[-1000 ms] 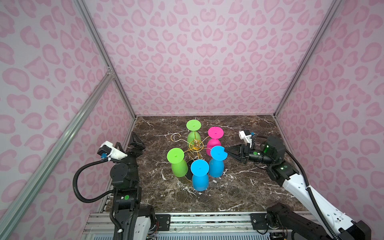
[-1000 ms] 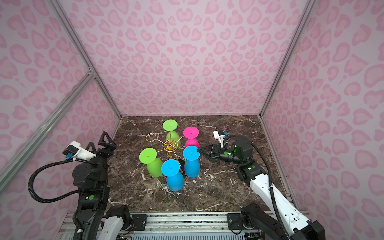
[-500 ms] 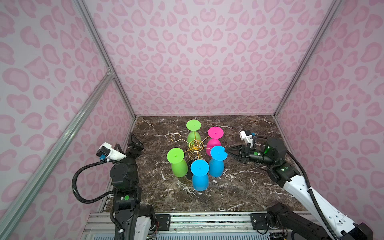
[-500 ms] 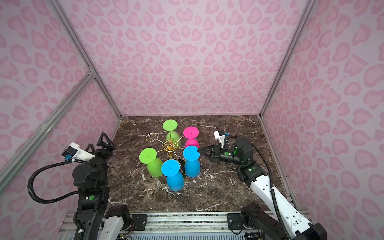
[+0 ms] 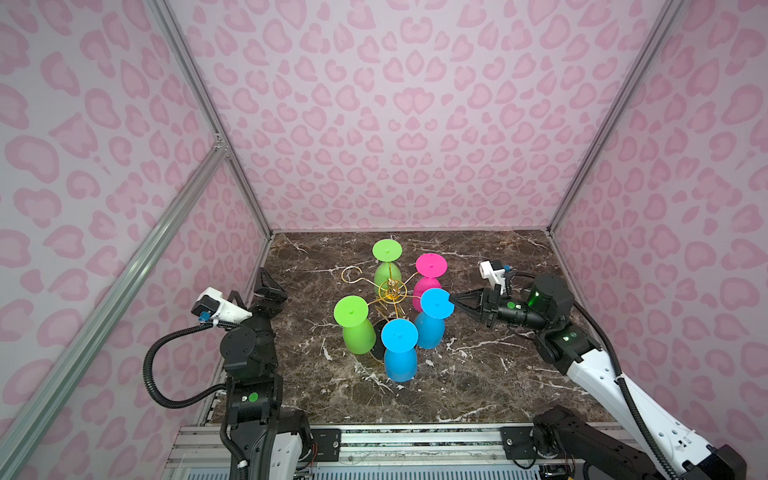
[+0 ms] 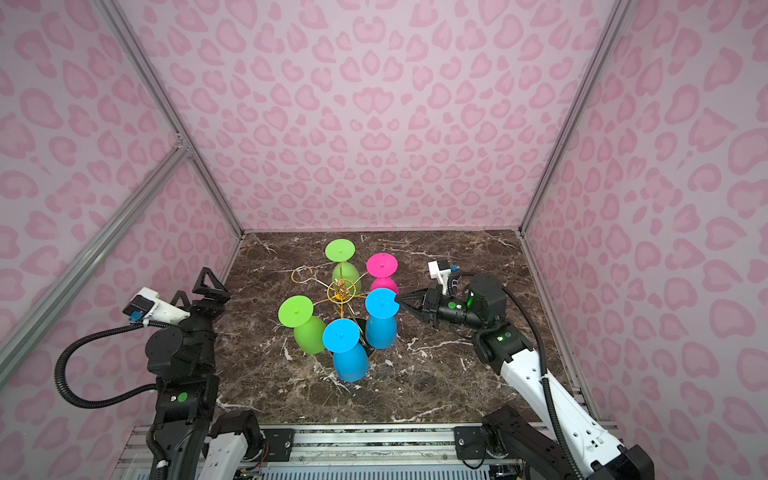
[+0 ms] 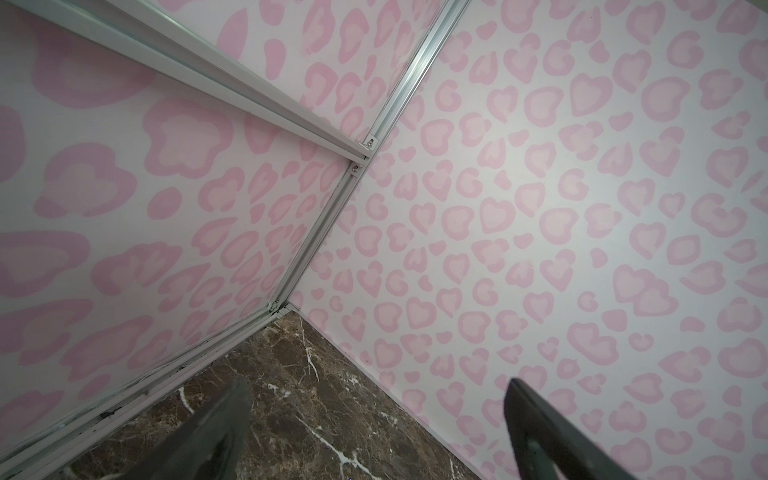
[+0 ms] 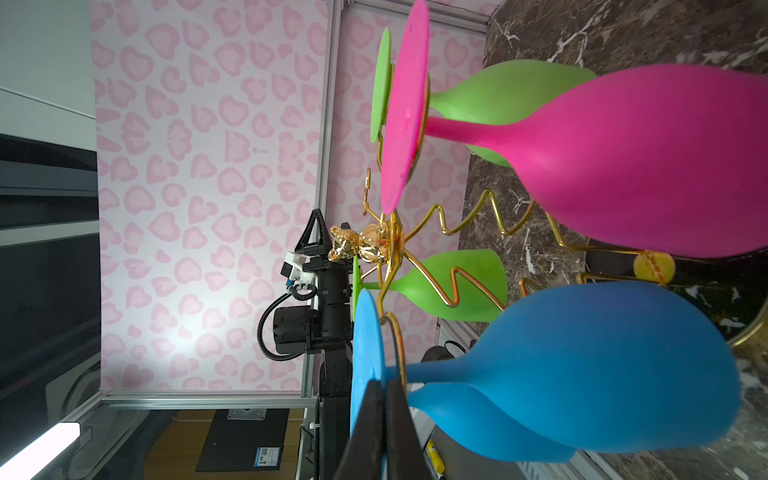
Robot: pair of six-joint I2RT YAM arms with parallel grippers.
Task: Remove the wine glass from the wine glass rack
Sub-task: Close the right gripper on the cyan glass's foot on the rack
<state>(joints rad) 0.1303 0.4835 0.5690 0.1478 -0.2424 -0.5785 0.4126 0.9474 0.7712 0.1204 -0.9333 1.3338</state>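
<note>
Tabletop (image 5: 478,374): dark brown marble-look slab w/ white veins, filling the floor of a booth. Three walls (image 5: 395,124) are pale pink w/ darker pink heart-and-leopard blotches, joined at the corners by alu frame posts (image 5: 216,137). One more alu bar (image 5: 124,286) slants across the left-hand wall. A metal rail (image 5: 415,440) runs along the near edge.

Wine glass rack (image 5: 390,291) stands approx mid-tabletop, a bit left of ctr: gold wire arms off a hub, round black base below.

Right claw (image 5: 454,297) reaches in level from the right & is clamped on the rim of the foot of the blue wine glass (image 5: 428,332), which hangs foot-up on the rack's right side. In the right wrist view both fingers (image 8: 368,419) press flat on that blue disc, w/ the stem sitting in its gold loop. The glass is on the rack, not off it. Four other glasses (image 5: 353,324) (two green, one pink, one blue) hang foot-up too.

Left claw (image 7: 376,386) is held up by the left wall, well apart from the rack, fingers spread wide, gripping nothing. It faces the back-left corner where tabletop meets wall.
</note>
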